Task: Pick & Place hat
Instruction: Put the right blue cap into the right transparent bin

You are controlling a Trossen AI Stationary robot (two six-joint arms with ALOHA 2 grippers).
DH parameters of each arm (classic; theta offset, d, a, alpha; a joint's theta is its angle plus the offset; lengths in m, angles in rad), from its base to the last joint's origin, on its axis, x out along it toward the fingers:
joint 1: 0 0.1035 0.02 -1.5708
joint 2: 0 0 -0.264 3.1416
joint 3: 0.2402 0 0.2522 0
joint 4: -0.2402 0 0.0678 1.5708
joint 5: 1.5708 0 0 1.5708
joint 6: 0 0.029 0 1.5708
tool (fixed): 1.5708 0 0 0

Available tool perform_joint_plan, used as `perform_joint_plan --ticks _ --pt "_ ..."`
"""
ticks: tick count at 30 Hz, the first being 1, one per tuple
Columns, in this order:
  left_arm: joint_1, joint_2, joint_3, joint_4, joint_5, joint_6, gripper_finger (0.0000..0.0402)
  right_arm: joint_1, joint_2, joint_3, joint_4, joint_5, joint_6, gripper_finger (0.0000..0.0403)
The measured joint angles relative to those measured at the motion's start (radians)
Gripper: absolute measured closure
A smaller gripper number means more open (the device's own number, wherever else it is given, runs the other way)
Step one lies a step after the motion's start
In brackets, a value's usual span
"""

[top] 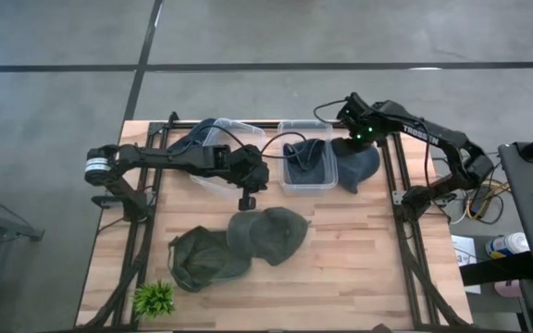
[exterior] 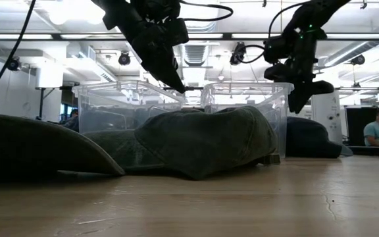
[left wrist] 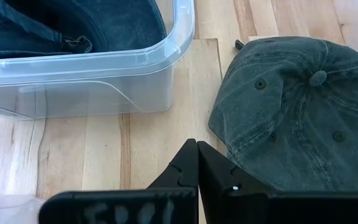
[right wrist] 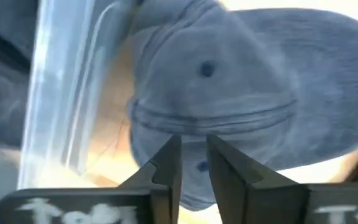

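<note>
- A blue-grey hat (top: 359, 168) lay on the bench (top: 359, 268) in the upper right of the high view, touching the right side of a clear bin (top: 308, 178) that held another dark blue hat (top: 310, 159).
- The right claw (top: 348, 139) hung just above that hat's upper edge, its fingers (right wrist: 166, 163) drawn narrow with only a slim gap and nothing between them.
- Two olive-green hats lay at the centre of the frame: one (top: 271, 231) near the middle, the other (top: 206, 259) overlapping it toward the lower left.
- The left claw (top: 246, 200) pointed down at bare wood just beside the middle green hat (left wrist: 291, 112), its fingers (left wrist: 188, 168) pressed together on nothing.
- A second clear bin (top: 213, 157) sat under the left arm at upper centre.
- A small green plant (top: 154, 298) stood at the lower left bench corner.
</note>
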Motion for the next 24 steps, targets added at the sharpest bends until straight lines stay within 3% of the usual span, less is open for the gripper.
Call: perform_joint_plan --ticks 5,11,14,18,24 --pt "0.000 0.000 0.000 0.000 0.000 0.000 0.0401 0.030 0.002 -0.020 0.010 0.003 -0.043 0.0258" --pt "0.000 0.000 0.000 0.000 0.000 0.000 0.0401 0.065 0.002 -0.018 0.016 0.151 -0.064 0.0151" --pt "0.000 0.000 0.000 0.000 0.000 0.000 0.0401 0.073 0.002 -0.022 0.051 0.162 -0.104 0.0108" --pt "0.000 0.000 0.000 0.000 0.000 -0.001 0.0401 0.082 0.024 -0.026 0.080 0.161 -0.196 0.0080" --pt "0.000 0.000 0.000 0.000 0.000 -0.002 0.0401 0.081 0.108 -0.024 0.093 0.130 -0.223 0.0078"
